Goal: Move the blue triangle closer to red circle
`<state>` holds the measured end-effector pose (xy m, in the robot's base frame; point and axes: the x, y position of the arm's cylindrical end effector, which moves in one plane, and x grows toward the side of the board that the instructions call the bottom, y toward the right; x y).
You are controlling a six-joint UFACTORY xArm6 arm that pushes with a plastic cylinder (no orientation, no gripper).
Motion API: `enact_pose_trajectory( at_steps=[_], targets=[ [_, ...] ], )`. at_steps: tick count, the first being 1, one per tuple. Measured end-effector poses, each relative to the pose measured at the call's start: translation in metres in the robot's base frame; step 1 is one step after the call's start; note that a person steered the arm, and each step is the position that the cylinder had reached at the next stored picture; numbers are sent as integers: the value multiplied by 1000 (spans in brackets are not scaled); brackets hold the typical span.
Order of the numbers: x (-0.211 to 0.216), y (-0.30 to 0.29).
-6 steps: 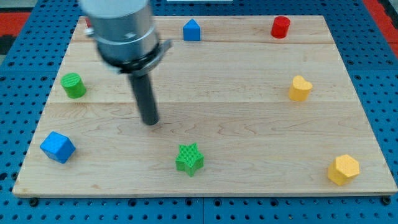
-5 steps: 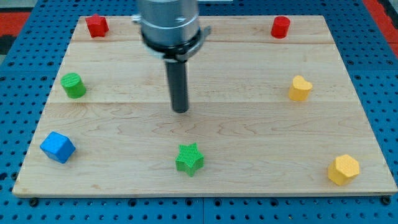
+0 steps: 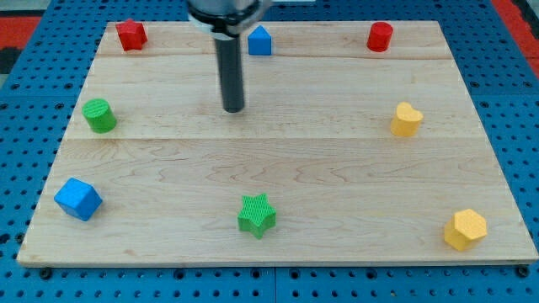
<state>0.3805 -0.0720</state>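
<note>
The blue triangle (image 3: 259, 40) sits near the board's top edge, a little left of centre. The red circle (image 3: 380, 36) stands at the top right, well apart from it. My tip (image 3: 233, 108) rests on the board below and slightly left of the blue triangle, not touching any block. The dark rod rises from the tip to the arm at the view's top, just left of the blue triangle.
A red block (image 3: 130, 34) is at the top left. A green cylinder (image 3: 99, 115) is at the left, a blue cube (image 3: 78, 199) at the bottom left, a green star (image 3: 257, 215) at bottom centre. A yellow heart-like block (image 3: 407, 119) and a yellow hexagon (image 3: 465, 229) are at the right.
My tip has moved up the board and to the right, from the left-middle area to just below the blue triangle. No block has moved.
</note>
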Motion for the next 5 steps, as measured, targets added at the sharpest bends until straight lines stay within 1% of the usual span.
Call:
enact_pose_trajectory(
  at_steps=[1, 2, 3, 4, 5],
  targets=[
    [-24, -42],
    [-64, -67],
    [-87, -49],
    [-120, -8],
    [-125, 12]
  ],
)
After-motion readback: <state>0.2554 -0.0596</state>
